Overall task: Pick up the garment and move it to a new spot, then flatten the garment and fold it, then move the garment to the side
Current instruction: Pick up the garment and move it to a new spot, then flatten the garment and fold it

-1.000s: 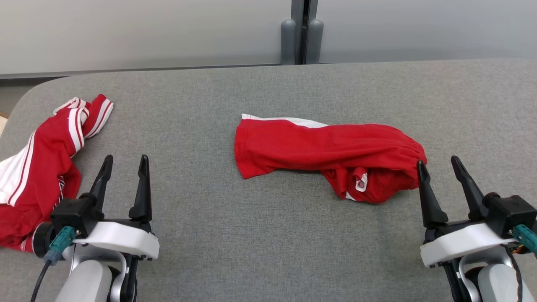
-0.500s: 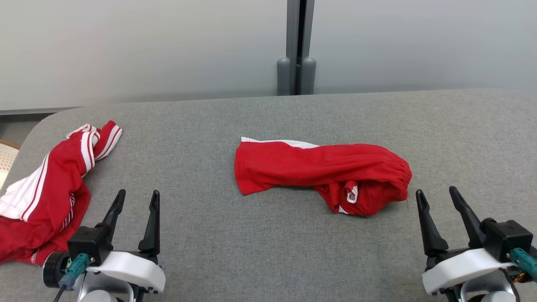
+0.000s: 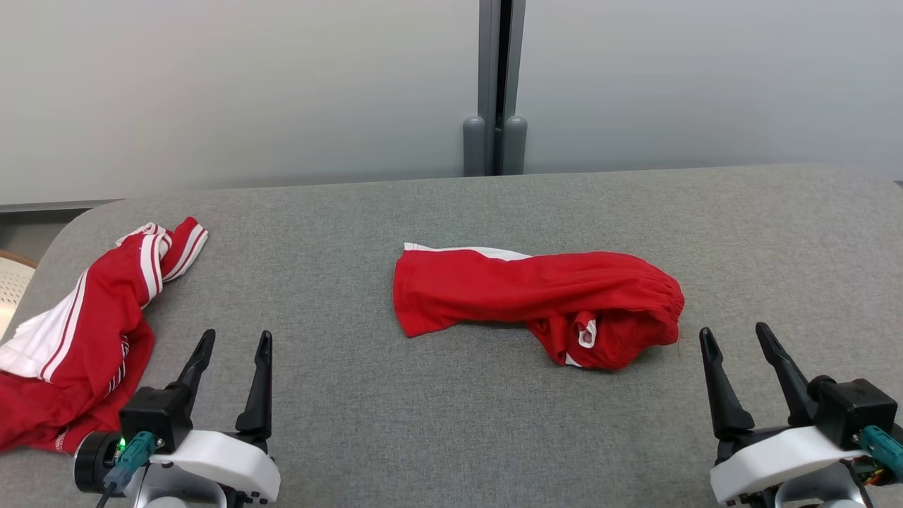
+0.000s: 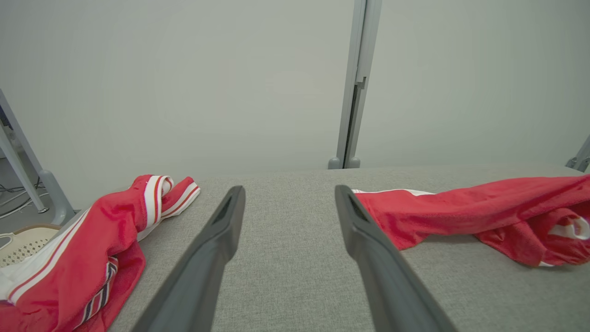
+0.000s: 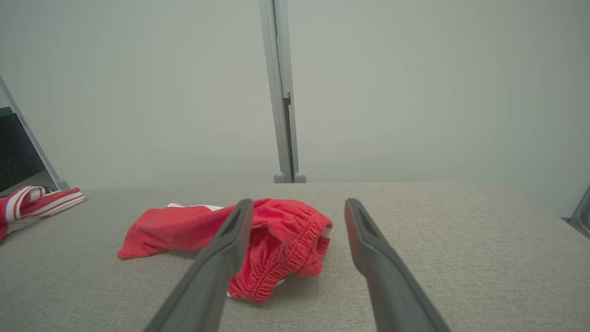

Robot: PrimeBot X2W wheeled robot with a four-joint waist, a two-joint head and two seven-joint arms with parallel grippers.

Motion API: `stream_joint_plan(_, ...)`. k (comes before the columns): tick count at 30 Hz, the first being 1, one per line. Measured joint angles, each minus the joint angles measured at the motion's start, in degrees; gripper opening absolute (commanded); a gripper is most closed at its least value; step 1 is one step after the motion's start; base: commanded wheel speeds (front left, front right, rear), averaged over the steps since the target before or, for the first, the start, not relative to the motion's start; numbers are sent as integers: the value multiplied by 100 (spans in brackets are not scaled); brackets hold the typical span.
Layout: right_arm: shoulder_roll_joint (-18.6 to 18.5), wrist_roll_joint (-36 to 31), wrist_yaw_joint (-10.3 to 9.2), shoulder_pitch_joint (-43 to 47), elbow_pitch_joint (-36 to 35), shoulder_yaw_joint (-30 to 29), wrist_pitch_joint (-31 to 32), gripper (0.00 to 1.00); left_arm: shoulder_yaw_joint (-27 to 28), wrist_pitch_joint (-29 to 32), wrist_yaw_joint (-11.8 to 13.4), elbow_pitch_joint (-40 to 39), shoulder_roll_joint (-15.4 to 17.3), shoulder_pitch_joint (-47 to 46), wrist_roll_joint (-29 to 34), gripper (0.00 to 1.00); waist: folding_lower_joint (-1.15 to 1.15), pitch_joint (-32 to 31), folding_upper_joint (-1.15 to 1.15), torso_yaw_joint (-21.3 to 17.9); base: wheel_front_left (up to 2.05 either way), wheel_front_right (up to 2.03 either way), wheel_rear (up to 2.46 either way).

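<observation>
As far as containers go, we see one cream, perforated plastic basket [image 4: 23, 240] beyond the left edge of the grey fabric-covered table [image 3: 437, 423], sitting lower than its top; what lies in it we cannot tell. Our task's thing, the crumpled red cloth garment with a white side stripe and a gathered elastic waistband [image 3: 522, 293], lies on the table about midway between the left and right edges. Its waistband end is turned toward the right edge and bunched over itself. A second red cloth garment [image 3: 92, 317], white-striped, sprawls along the left edge near the rounded far left corner, well apart from the first. Our left gripper [image 3: 237, 333] hovers by the near edge just beside that striped heap, its jaws spread wide and holding nothing. Our right gripper [image 3: 732, 329] hovers by the near edge toward the right, likewise spread and empty, near the waistband end but apart from it. In the right wrist view one of its dark fingers [image 5: 216, 267] crosses in front of the waistband. Behind the far edge stands a pale grey wall panel [image 3: 211, 85] with a grey upright post [image 3: 494, 85].
</observation>
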Motion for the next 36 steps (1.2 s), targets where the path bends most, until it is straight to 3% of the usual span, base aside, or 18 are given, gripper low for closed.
stream_joint_plan(21, 32, -24, -1, -6, 20, 1, 4, 100, -204, 91, 36, 34, -5, -141, -1, 100, 0, 36, 0, 15, 0, 0, 0)
stream_joint_plan(29, 18, -5, 0, -254, -91, 104, 16, 100, -711, 366, -390, 505, -394, -1070, 33, 100, 0, 415, 0, -34, 0, 0, 0)
stream_joint_plan(36, -24, 44, 0, -567, -81, 301, 57, 100, -938, 728, -777, 1703, -735, -1996, -94, 100, 0, 974, 0, -272, 0, 0, 0)
